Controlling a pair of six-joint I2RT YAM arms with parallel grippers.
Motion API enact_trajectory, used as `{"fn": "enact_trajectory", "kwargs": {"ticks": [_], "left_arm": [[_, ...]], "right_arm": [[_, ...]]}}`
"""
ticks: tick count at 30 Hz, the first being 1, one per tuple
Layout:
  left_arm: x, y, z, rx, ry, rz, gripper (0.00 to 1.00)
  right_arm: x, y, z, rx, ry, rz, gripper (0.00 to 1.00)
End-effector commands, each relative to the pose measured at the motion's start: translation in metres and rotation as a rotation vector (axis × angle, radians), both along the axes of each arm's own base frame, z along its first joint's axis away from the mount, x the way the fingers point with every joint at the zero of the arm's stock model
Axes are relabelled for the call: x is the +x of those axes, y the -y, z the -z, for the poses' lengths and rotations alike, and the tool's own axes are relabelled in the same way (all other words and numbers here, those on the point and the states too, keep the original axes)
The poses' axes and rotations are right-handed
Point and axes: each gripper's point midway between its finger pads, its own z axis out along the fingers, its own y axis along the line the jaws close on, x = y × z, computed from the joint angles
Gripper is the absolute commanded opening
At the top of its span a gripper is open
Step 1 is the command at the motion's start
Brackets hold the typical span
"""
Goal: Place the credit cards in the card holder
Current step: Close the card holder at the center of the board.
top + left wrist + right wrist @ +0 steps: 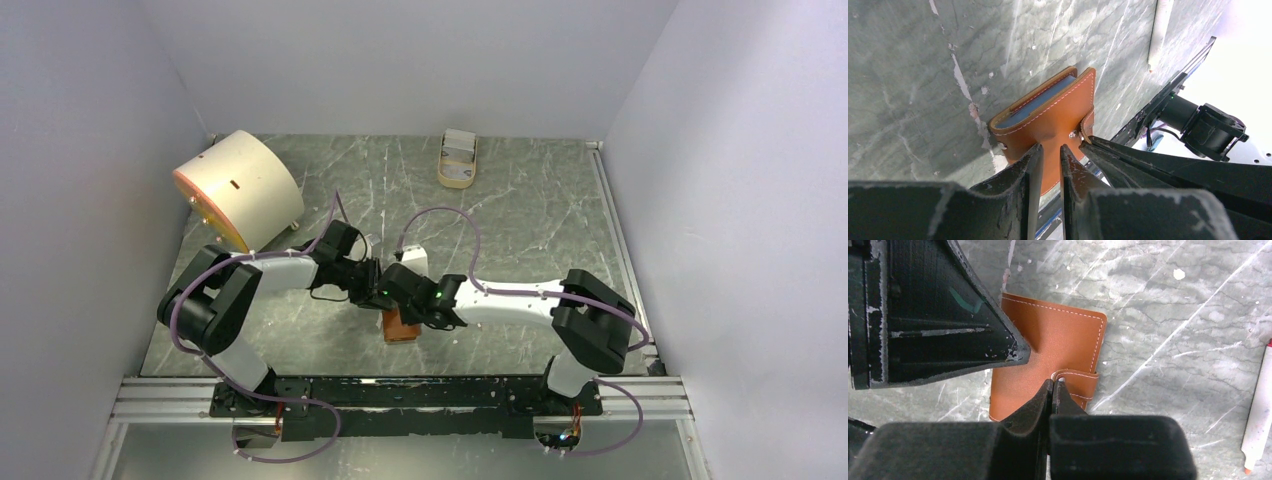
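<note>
Risk sat mostly at the snap tab (1080,385): the right fingers (1035,405) were clenched tight together with their tips against its end, and I could not tell whether any leather was caught between them. If none was, a pull would likely slip off and leave the card holder (1048,340) fastened. The left fingers (1020,175) appeared slightly apart, their tips on the holder's broad face, with brown leather showing in the slit between them. A hard tug from the right with no grip from the left could drag or flip the holder, or knock the two arms together, since both crowded the same spot. The holder lay near the middle of the desk (540,230), blue lining showing along one open edge.

Counted: one card holder, one cream drum (240,190) at the far left, one tan tray (457,184) at the far edge, and one white pen (1259,410) lying near the holder. The credit cards could not be counted; pale shapes in the tray were too small to identify.
</note>
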Motion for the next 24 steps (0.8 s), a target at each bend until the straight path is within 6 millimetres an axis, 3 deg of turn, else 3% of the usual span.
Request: {"fn": "enact_trajectory", "kwargs": {"ticks": [1, 6, 8, 24], "left_arm": [[-0.002, -0.005, 0.002, 0.011, 0.008, -0.008, 0.25], [-0.001, -0.004, 0.001, 0.01, 0.012, -0.006, 0.25], [-0.002, -0.004, 0.002, 0.01, 0.009, -0.007, 0.25], [-0.002, -0.004, -0.001, 0.004, 0.014, -0.008, 0.26]], "right_arm": [[0.007, -0.004, -0.001, -0.017, 0.006, -0.003, 0.0], [0.003, -0.005, 0.006, -0.028, -0.019, -0.026, 0.0], [0.006, -0.012, 0.0, -0.021, -0.017, -0.025, 0.0], [0.006, -0.002, -0.006, -0.102, -0.027, -0.037, 0.0]]}}
